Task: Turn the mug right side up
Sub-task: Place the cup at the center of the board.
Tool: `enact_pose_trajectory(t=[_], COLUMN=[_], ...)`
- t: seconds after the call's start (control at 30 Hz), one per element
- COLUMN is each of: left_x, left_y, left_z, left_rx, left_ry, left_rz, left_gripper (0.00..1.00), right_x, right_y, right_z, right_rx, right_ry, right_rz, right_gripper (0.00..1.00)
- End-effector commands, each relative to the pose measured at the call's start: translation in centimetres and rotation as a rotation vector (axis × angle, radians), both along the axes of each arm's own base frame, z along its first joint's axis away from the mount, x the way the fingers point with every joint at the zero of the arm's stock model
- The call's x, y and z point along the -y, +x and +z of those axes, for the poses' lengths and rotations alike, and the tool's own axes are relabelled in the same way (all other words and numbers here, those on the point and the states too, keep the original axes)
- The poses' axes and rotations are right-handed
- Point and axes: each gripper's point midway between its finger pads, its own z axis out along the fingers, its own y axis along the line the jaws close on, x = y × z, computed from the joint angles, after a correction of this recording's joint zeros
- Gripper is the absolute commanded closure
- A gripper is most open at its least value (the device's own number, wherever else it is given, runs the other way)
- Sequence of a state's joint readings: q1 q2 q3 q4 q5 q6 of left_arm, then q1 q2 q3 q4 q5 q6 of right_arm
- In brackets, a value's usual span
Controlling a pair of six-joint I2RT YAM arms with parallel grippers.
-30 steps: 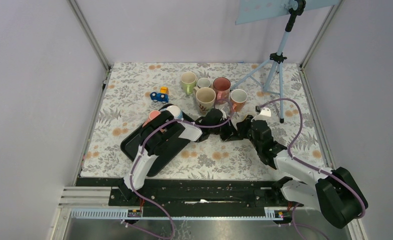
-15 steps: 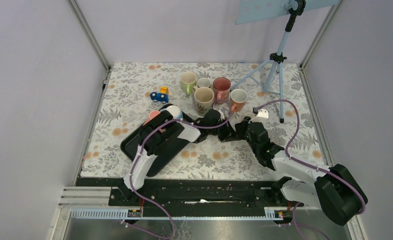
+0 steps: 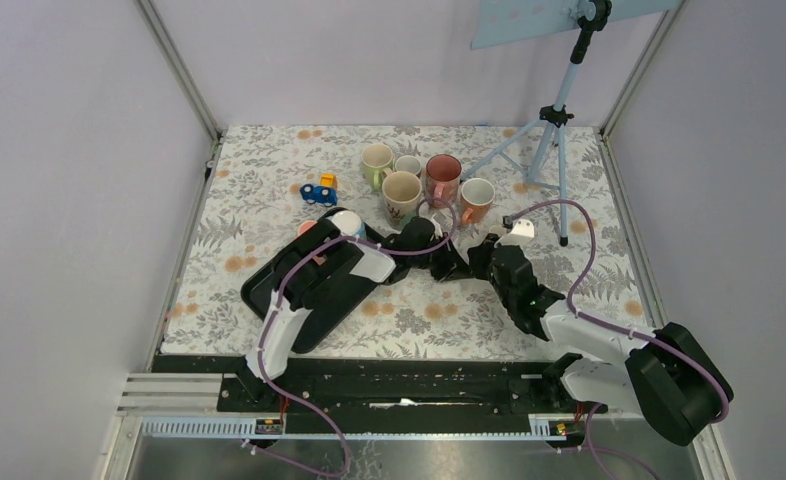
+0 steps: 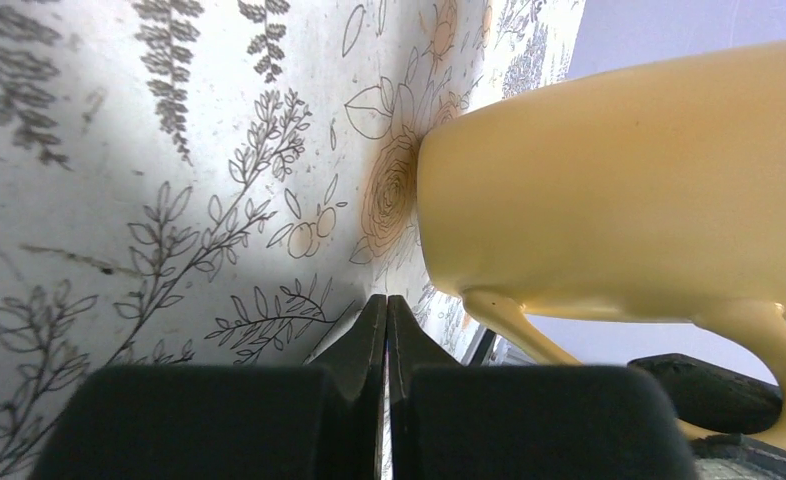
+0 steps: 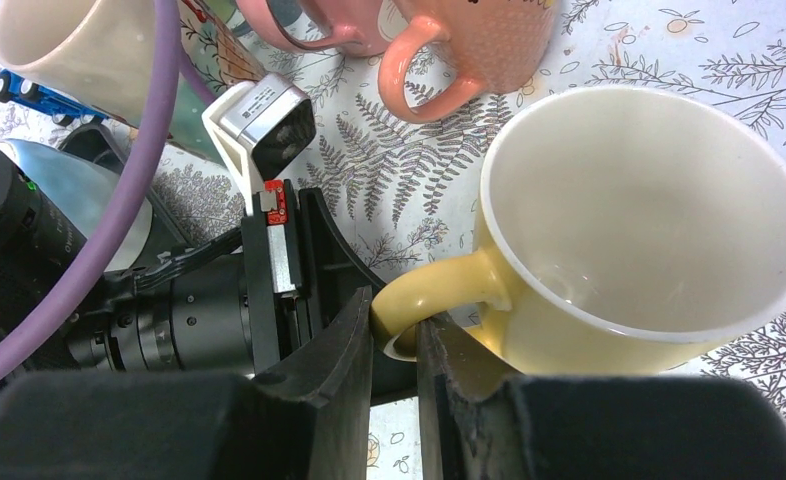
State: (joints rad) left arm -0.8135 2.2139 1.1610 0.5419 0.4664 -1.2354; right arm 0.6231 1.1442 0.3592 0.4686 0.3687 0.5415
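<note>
A pale yellow mug (image 5: 649, 250) stands with its mouth facing up in the right wrist view, on the flowered cloth. My right gripper (image 5: 394, 320) is shut on its handle (image 5: 429, 290), one finger inside the loop and one outside. In the left wrist view the mug (image 4: 619, 190) rests with its base against the cloth. My left gripper (image 4: 386, 310) is shut on nothing, its tips just short of the mug's handle side. From above, both grippers meet at mid-table, left gripper (image 3: 447, 262) and right gripper (image 3: 476, 262), and they hide the mug.
Several mugs cluster behind the grippers: green (image 3: 376, 163), cream (image 3: 402, 195), pink (image 3: 443, 175), peach (image 3: 477, 198). A blue toy car (image 3: 320, 190) lies left of them. A black tray (image 3: 269, 290) sits under the left arm. A tripod (image 3: 554, 120) stands at the back right.
Both wrists have drifted slightly left. The grips look unchanged.
</note>
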Motion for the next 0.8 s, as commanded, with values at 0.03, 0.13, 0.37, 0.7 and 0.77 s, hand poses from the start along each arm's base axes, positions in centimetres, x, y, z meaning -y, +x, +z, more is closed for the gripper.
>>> enact_pose_trajectory(t=[0.03,0.13,0.37,0.7,0.77], left_x=[-0.28,-0.33,-0.61,-0.94,-0.98], left_y=[1.47,1.42,1.56,1.54,1.49], left_z=[3.72,3.82,4.08,4.44,4.56], left_rx=[0.086,0.088,0.089,0.092,0.094], left_ry=[-0.068,-0.072,-0.083,-0.091,-0.095], left_rz=[0.020,0.015,0.018,0.018,0.019], left_gripper=[1.00,1.00,1.00,1.00,1.00], right_x=[-0.50,-0.50,-0.70,-1.12,-1.11], right_y=[-2.10,-2.10,-2.13,-2.14,-2.19], right_z=[-3.12,-3.20,-3.51,-3.51,-3.62], right_rx=[-0.125,-0.127,-0.146,-0.155,-0.160], right_ry=[-0.003,-0.008,-0.024,-0.037,-0.044], right_rz=[0.013,0.009,0.004,-0.004,-0.008], right_gripper=[0.81,0.78,0.74,0.64,0.62])
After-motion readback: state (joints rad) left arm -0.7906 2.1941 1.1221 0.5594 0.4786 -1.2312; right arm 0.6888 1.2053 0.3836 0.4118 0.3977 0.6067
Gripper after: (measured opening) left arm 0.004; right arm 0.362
